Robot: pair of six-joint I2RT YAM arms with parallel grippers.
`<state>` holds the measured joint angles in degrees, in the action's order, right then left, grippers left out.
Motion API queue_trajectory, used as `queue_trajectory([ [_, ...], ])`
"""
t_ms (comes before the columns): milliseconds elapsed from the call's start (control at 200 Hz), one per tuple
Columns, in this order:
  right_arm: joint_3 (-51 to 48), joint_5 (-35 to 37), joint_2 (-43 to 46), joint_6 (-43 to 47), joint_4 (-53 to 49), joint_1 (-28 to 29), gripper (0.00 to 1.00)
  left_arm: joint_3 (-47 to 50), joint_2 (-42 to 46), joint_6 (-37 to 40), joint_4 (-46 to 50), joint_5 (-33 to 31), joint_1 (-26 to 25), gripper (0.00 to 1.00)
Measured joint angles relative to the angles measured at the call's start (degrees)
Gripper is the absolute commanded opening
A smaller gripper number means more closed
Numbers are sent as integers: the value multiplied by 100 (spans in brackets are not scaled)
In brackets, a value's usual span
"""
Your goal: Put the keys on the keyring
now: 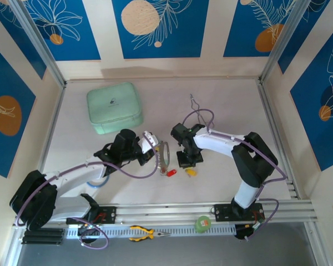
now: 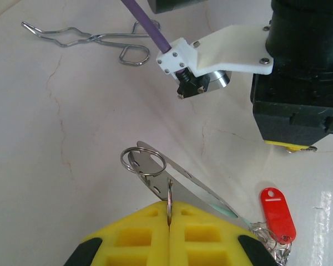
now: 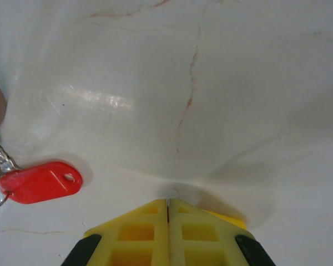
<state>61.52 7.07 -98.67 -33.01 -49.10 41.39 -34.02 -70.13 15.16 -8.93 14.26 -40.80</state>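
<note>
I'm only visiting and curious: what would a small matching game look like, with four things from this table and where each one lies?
Things:
1 mint green case
2 yellow-handled pliers
3 red key tag
4 wire tongs

Places:
A at the very near edge
B far left
C middle, towards the near side
D far side, a little right of centre

Pairs: 1-B, 2-A, 3-C, 4-D
</note>
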Motion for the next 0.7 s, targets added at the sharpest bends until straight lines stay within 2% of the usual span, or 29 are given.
queue_trajectory([
  [155, -2, -177, -133, -15, 103, -70, 15, 0, 0, 22, 0, 0, 0, 0],
  [305, -4, -278, -229, -28, 138, -81, 20, 0, 0, 35, 0, 0, 0, 0],
  [410, -4, -304, -254, -28, 151, -81, 19, 0, 0, 37, 0, 0, 0, 0],
  [570, -4, -304, -254, -26, 151, -81, 12, 0, 0, 37, 0, 0, 0, 0],
  [700, -4, -304, -254, -11, 146, -81, 12, 0, 0, 37, 0, 0, 0, 0],
])
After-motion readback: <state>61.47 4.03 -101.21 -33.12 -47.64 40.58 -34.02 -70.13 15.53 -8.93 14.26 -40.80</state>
